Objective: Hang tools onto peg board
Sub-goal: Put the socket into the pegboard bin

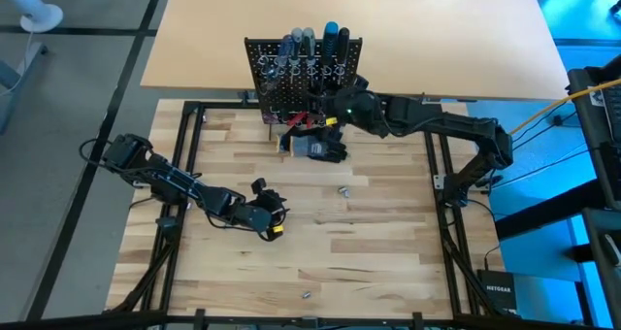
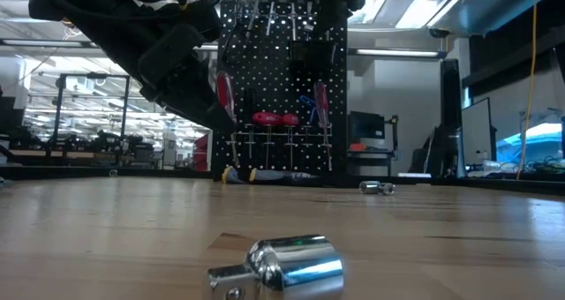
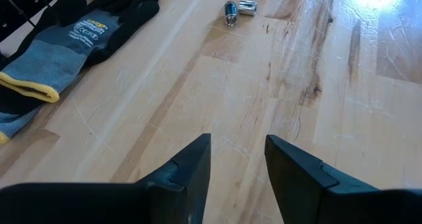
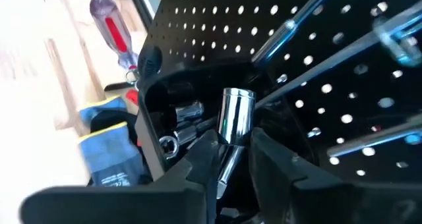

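Low view, silver socket (image 2: 287,266) foreground, peg board (image 2: 282,88) behind

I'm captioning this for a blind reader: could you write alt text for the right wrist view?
The right gripper holds a shiny silver socket between its dark fingers, over the black bin of the peg board, where more silver pieces lie. A red-handled screwdriver hangs beside the bin, with gloves on the table below.
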`<state>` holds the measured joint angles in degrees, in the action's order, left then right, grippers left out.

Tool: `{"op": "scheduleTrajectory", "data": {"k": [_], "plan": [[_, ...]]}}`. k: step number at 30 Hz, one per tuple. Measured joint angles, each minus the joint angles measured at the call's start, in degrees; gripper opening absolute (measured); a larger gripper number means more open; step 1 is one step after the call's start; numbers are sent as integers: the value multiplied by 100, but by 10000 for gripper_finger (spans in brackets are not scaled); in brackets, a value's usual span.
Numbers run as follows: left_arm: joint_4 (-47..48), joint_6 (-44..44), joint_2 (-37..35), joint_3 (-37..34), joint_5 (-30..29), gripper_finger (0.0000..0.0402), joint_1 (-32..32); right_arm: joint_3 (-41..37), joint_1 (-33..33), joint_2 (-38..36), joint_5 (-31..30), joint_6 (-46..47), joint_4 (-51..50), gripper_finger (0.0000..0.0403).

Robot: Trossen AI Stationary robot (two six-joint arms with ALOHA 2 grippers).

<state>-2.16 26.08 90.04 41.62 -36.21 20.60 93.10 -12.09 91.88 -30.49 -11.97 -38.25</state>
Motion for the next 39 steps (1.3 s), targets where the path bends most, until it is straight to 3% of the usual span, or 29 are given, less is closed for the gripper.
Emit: {"op": "scheduleTrajectory", "data": {"k": [8, 13, 21, 27, 32, 39], "plan": [[0, -3, 0, -1, 0, 134, 0, 0, 57, -11, 2, 163, -265, 171], [1, -19, 0, 1, 0, 134, 0, 2, 293, -89, -81, 166, -604, 206], [-1, -64, 0, 0, 1, 134, 0, 2, 1129, -178, -79, 449, -1256, 213], [-1, -38, 0, -1, 0, 134, 0, -94, 1684, -191, 422, 733, -1731, 213], [-1, 4, 0, 0, 1, 134, 0, -620, 1942, -189, 784, 729, -1626, 214], [-1, 16, 0, 1, 0, 134, 0, -1837, 1868, -182, 1221, 744, -645, 214]]}}
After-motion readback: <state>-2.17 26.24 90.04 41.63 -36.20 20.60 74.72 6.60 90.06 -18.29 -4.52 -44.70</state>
